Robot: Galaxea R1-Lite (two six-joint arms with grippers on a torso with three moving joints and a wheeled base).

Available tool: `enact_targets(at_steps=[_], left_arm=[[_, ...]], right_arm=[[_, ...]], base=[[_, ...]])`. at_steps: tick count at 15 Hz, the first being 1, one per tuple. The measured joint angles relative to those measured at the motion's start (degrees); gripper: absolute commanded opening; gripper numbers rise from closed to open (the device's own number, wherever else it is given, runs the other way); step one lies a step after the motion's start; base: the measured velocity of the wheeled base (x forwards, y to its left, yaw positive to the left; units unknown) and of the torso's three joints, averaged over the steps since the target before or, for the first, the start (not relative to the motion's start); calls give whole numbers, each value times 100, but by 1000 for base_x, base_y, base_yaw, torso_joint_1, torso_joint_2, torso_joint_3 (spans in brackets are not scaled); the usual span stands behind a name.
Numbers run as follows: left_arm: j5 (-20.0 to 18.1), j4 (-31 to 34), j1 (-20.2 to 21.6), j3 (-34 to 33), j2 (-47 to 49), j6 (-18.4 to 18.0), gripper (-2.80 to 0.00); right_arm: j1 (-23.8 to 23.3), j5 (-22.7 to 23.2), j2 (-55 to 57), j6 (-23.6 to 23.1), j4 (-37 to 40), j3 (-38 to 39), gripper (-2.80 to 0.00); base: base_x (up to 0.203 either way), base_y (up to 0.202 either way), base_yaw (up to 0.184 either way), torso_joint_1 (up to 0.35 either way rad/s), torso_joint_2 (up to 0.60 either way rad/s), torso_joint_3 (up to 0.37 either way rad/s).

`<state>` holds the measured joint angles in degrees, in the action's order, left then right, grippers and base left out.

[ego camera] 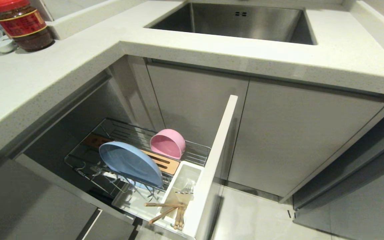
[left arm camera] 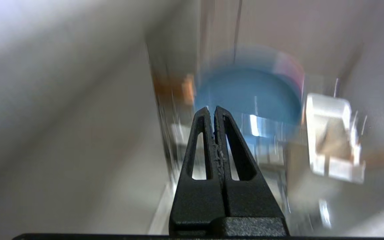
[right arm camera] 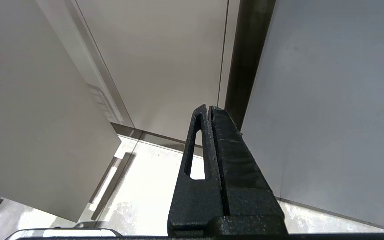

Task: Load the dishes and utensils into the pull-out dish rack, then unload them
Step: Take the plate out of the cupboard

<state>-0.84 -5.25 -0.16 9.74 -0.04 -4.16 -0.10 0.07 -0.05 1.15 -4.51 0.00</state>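
Blue plate (ego camera: 130, 163) upright in rack (ego camera: 192, 155) prongs, pink bowl (ego camera: 167, 143) behind, chopsticks (ego camera: 165, 210) and fork (ego camera: 187, 188) in white bin (ego camera: 178, 180). Loaded; unload next. Left claw (left arm camera: 212, 110) closed, empty, facing plate: open wide first, pinch rim, lift straight. Right claw (right arm camera: 208, 108) closed, idle by cabinet.

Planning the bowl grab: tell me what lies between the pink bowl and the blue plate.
In the head view, the slotted wood board lies between bowl and plate, on the rack.

The right gripper (right arm camera: 209, 108) is closed and empty, its black fingers pressed together. Beyond it stand pale grey cabinet doors (right arm camera: 165, 60) with a dark gap between them, above a glossy light floor (right arm camera: 138, 186).
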Motion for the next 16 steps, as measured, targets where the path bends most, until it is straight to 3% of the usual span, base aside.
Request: enact_targets(at_steps=[5, 7, 9, 10, 12, 14, 16], left_arm=[[55, 1478, 58, 2713, 501, -946, -280], [84, 1466, 129, 3752, 1249, -1031, -280], [102, 1263, 194, 4836, 2198, -882, -280], [106, 1146, 226, 5270, 2629, -685, -280], [129, 999, 286, 6198, 3510, 85, -280], [248, 956, 214, 6760, 4188, 1221, -280], [461, 1053, -221, 7001, 4674, 2387, -280]], right_arm=[[0, 0, 0, -1, 0, 0, -280], [0, 0, 0, 0, 0, 0, -280], [0, 0, 0, 0, 0, 0, -280], [0, 0, 0, 0, 0, 0, -280], [0, 0, 0, 0, 0, 0, -280], [0, 0, 0, 0, 0, 0, -280], [0, 0, 0, 0, 0, 0, -280]], base=[[0, 0, 0, 0, 0, 0], [0, 0, 0, 0, 0, 0], [0, 0, 0, 0, 0, 0], [0, 0, 0, 0, 0, 0], [0, 0, 0, 0, 0, 0], [0, 0, 0, 0, 0, 0], [0, 0, 0, 0, 0, 0]])
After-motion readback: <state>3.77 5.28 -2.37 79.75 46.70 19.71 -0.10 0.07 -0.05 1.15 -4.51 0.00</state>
